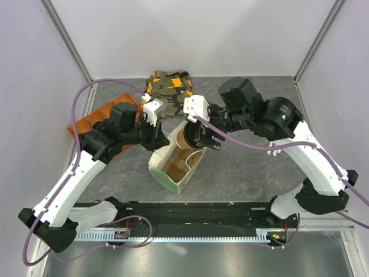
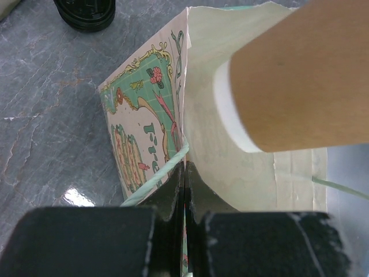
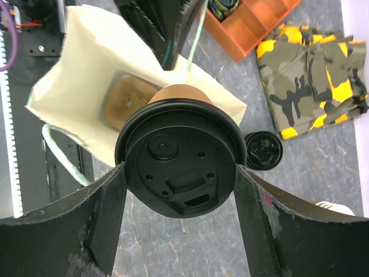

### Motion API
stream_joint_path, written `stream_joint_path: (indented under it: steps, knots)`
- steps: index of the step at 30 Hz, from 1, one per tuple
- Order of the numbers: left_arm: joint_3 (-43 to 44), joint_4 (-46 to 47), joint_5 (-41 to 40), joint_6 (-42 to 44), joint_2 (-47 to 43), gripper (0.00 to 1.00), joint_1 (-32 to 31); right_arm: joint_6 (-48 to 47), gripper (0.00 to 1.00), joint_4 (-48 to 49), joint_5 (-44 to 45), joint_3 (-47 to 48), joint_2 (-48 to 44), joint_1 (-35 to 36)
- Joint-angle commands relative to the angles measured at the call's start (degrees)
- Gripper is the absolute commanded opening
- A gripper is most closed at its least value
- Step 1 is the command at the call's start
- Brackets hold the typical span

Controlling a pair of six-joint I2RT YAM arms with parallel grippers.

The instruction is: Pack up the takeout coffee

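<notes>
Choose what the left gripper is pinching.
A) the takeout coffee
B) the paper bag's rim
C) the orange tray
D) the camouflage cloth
B: the left gripper is shut on the paper bag at its rim; the right gripper holds the takeout coffee.

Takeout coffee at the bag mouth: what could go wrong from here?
1. The right gripper holds the takeout coffee around its black lid; the lid might pop off.
2. The cup hangs tilted and could snag the paper bag, which the left gripper pinches at one edge only.
</notes>
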Motion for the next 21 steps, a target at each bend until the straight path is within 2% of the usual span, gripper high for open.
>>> stream_joint_path:
  steps: [1,8,14,21]
  knots:
    - [2.5,2.3,-0.6,-1.3,-0.5,0.02,-1.1,0.8,0.65,1.8,2.4,0.1,1.6,0.2]
    - [1.9,2.7,-3.3,-1.1,-1.4,0.02,-3.3,7.7,0.62,-0.5,3.8,1.3,5.8,0.1]
    - [1.0,2.9,-5.9,-2.8,-1.8,0.02,-3.9,9.8,0.62,-3.4,3.0,0.4,7.1,0.1]
    - [-1.1,4.0,-5.4,-8.4,-2.5,0.02,-3.9,11.2,0.62,-0.1,6.4,-3.8,7.5,0.2]
